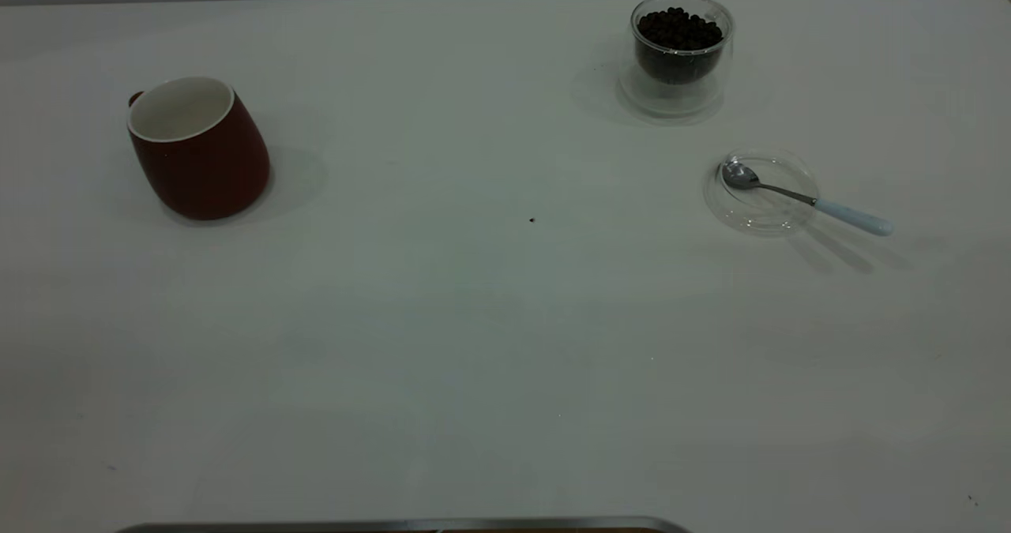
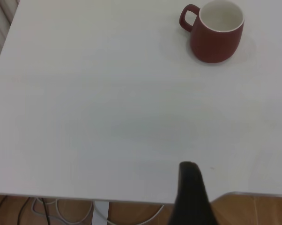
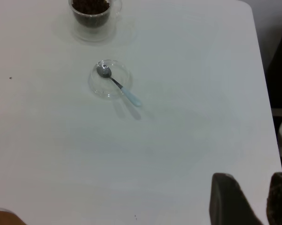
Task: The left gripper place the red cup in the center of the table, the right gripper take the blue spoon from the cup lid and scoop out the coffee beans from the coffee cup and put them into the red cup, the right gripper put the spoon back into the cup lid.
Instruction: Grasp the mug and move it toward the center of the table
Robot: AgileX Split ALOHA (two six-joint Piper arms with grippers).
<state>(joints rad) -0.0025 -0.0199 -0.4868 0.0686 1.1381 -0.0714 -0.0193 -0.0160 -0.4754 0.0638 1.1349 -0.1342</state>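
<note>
The red cup [image 1: 197, 150] stands upright at the left of the table [image 1: 505, 343], handle turned away from the centre; it also shows in the left wrist view [image 2: 216, 33]. The coffee cup [image 1: 679, 55] holds a heap of coffee beans [image 1: 679, 29] at the back right. In front of it lies the cup lid [image 1: 770, 215], the blue spoon [image 1: 790, 195] resting in it with its handle over the rim. Neither gripper appears in the exterior view. My left gripper [image 2: 190, 171] hovers at the table's near edge, far from the red cup. My right gripper [image 3: 251, 180] is part open, far from the spoon [image 3: 117, 85].
A single stray bean [image 1: 531, 219] lies near the table's middle. A metal-edged strip [image 1: 395, 525] runs along the bottom of the exterior view. Cables [image 2: 52, 211] hang below the table edge on the left arm's side.
</note>
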